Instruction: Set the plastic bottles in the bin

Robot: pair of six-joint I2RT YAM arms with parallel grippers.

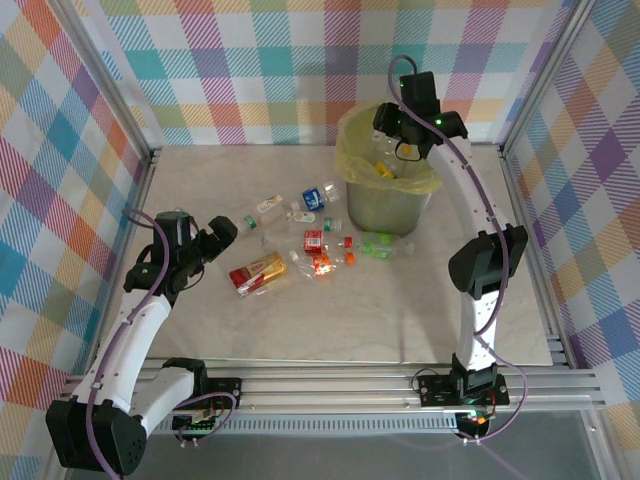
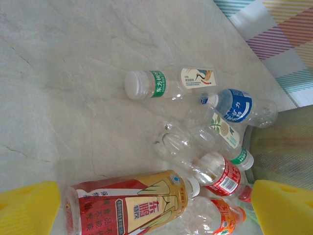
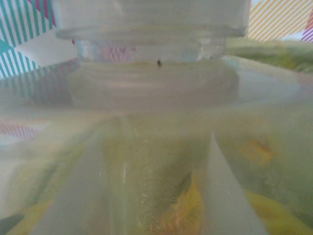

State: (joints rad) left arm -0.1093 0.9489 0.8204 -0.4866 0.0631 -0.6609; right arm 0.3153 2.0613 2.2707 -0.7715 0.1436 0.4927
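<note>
1. Top external view gives us the plastic bottles (image 1: 305, 235) lying on their sides in a loose cluster at mid-table, left of the bin and nearer to us than it.
2. Nearest in that cluster is the yellow-and-red-labelled bottle (image 1: 258, 272). To its right a red-labelled bottle (image 1: 314, 240) and an orange-labelled bottle (image 1: 325, 263) lie close together.
3. Farther back we see a white-capped bottle (image 2: 146, 84) with a green band and, right of it, a blue-labelled bottle (image 1: 318, 196). A green-capped bottle (image 1: 383, 244) lies just by the bin's foot.
4. One more, a clear bottle (image 3: 156, 93), is clamped in the right gripper (image 1: 405, 142), which hangs over the bin's mouth. In the right wrist view its neck and shoulder sit close against the lens, hiding the fingers from us.
5. The bin (image 1: 392, 205) stands far back, right of centre, its yellow bag (image 1: 352, 160) folded over the rim, with yellow and orange things inside.
6. The left gripper (image 1: 215, 248) sits just left of the cluster, jaws spread wide and holding nothing, facing the yellow-and-red-labelled bottle.
7. The table (image 1: 420, 320) is pale and marble-patterned, and checked walls (image 1: 250, 70) close it in.
</note>
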